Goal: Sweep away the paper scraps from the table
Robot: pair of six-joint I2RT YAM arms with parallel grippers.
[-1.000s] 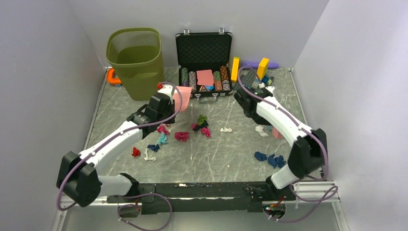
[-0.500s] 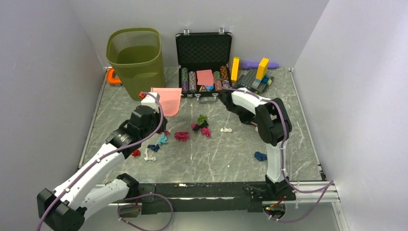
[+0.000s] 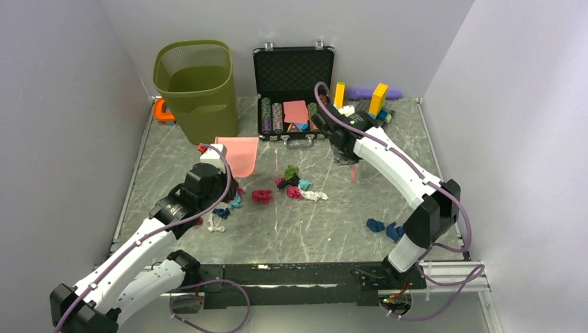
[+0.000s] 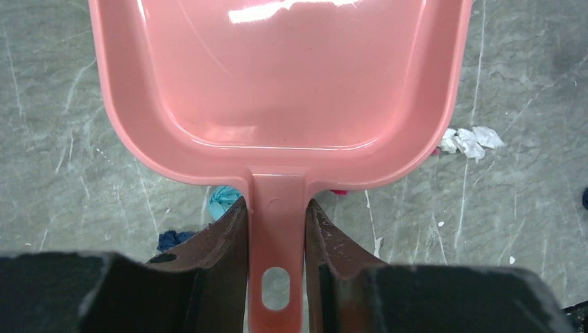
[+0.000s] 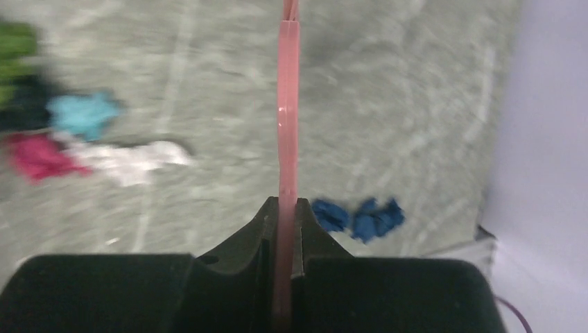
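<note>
My left gripper point(image 4: 276, 205) is shut on the handle of a pink dustpan point(image 4: 277, 76). In the top view the dustpan point(image 3: 237, 154) sits left of centre on the table point(image 3: 319, 229), ahead of my left gripper point(image 3: 210, 154). My right gripper point(image 5: 286, 202) is shut on a thin pink tool point(image 5: 286, 104) seen edge-on; in the top view this gripper point(image 3: 344, 158) is right of centre with the tool point(image 3: 353, 172) hanging down. Paper scraps lie mid-table: green and dark point(image 3: 291, 175), magenta point(image 3: 262, 196), white point(image 3: 315, 195), teal point(image 3: 234, 202), and blue point(image 3: 385, 227) at the near right.
An olive mesh bin point(image 3: 197, 87) stands at the back left, an orange object point(image 3: 163, 111) beside it. An open black case point(image 3: 293, 69) with poker chips is at the back centre. Toy bricks point(image 3: 367, 104) are at the back right. Lilac walls close both sides.
My left arm pulled the dustpan back toward the near left. My right arm swung to the left and toward the back with the pink tool. The white scrap shifted left toward the pile.
</note>
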